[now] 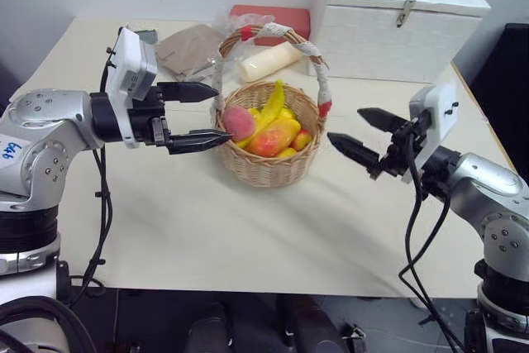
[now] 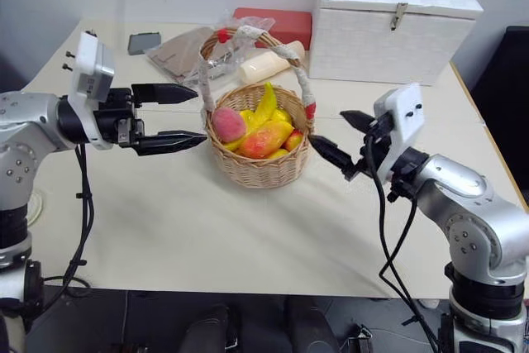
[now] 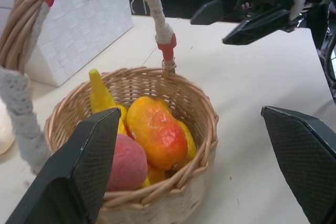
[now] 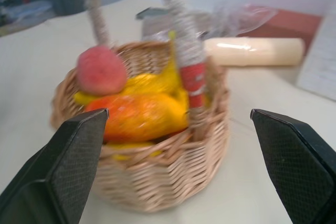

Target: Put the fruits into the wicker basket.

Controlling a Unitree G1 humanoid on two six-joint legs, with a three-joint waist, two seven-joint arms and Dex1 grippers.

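The wicker basket [image 1: 269, 163] stands mid-table, its white-wrapped handle [image 1: 318, 68] arching over it. Inside lie the fruits: a pink peach [image 1: 239, 121], an orange-red mango [image 1: 273, 136] and a yellow banana [image 1: 274, 103]. My left gripper [image 1: 197, 115] hovers open just left of the basket rim, fingers pointing at it, holding nothing. On the other side my right gripper [image 1: 364, 132] is open and empty, a short gap away from the basket. The left wrist view looks down on the mango [image 3: 157, 132] and peach [image 3: 127, 163]; the right wrist view faces the basket [image 4: 157, 174] side-on.
A large white box [image 1: 397, 18] with a metal latch stands at the back right. Behind the basket lie a cream cylinder in plastic wrap [image 1: 269, 61], a red flat box [image 1: 273, 18] and a brown paper bag [image 1: 186, 49]. The table's front edge [image 1: 248, 291] is near.
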